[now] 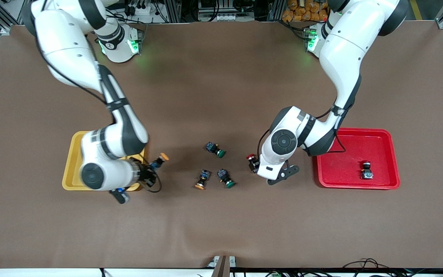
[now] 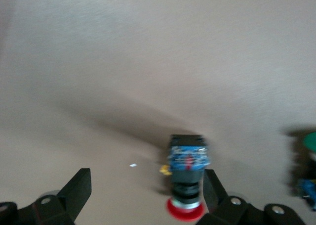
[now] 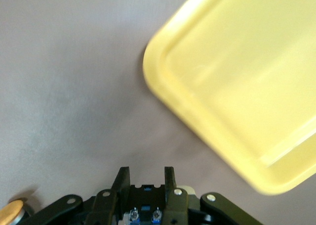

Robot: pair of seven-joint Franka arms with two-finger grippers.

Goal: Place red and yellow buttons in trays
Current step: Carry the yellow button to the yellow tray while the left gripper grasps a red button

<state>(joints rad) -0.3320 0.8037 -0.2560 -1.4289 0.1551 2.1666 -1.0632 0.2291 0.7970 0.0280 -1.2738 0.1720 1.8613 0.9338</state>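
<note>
My right end effector (image 1: 153, 166) carrying a yellow-capped button (image 1: 159, 159) beside the yellow tray (image 1: 70, 169), my left end effector (image 1: 255, 165) at a red-capped button (image 1: 251, 161), another button (image 1: 367, 170) in the red tray (image 1: 344, 169), one yellow-capped switch (image 1: 202, 180) and two green-capped switches (image 1: 215, 149) mid-desk (image 1: 221, 77).

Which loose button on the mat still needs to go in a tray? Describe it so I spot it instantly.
Start at the table's middle, between the yellow tray and the red tray, where three loose switches lie. Of the two nearest the front camera, take the yellow-capped button, toward the right arm's end. Its neighbours, the green-capped switches, have green caps.

Front: high, faces both arm bases, whole bench (image 1: 221, 231) | wrists: close, downward | shared: yellow tray (image 1: 71, 161) (image 3: 237, 101)
</note>
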